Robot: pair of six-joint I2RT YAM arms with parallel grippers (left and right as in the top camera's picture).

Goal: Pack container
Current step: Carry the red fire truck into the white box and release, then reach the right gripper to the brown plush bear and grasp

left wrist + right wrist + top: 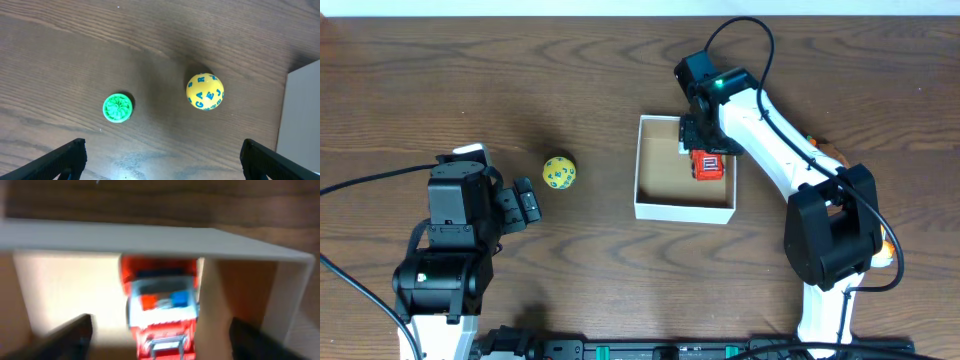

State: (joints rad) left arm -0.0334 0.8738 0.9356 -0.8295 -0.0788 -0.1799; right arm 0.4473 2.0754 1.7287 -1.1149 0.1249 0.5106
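Observation:
The container [685, 211], a low white box with a brown floor, sits at the table's middle. A red toy truck [708, 165] lies inside it near the right wall. My right gripper [705, 140] hovers open over the truck. In the right wrist view the truck [160, 300] lies between the spread fingers [160, 342], behind the container's white wall [150, 240]. A yellow ball with letters [559, 172] rests on the table left of the container. My left gripper [528, 203] is open and empty beside it. The left wrist view shows the ball [205, 91] and a small green round toy [118, 107].
The container's white side [302, 125] shows at the right edge of the left wrist view. Something orange [887, 250] peeks out behind the right arm's base. Black cables run along the table's left and near edges.

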